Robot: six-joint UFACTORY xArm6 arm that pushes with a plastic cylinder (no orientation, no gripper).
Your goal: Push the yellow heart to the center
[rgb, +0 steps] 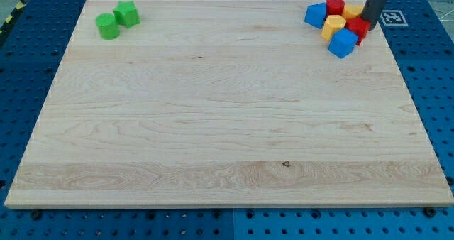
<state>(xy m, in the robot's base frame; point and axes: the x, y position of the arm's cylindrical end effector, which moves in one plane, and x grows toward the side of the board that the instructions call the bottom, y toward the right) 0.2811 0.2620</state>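
Several blocks sit tightly clustered at the board's top right corner. Two are yellow: one (352, 13) at the cluster's upper right and one (333, 27) in its middle. I cannot tell which of them is the heart. Around them are a red block (335, 5), a second red block (359, 29), a blue block (316, 15) on the left and a blue cube (342, 43) at the bottom. My dark rod comes down from the view's top right. My tip (369, 27) is at the cluster's right side, against the upper yellow block and the second red block.
Two green blocks (108, 26) (126, 14) sit together at the board's top left corner. The wooden board (227, 126) lies on a blue perforated table. A black-and-white marker (391, 17) lies just off the board's top right edge.
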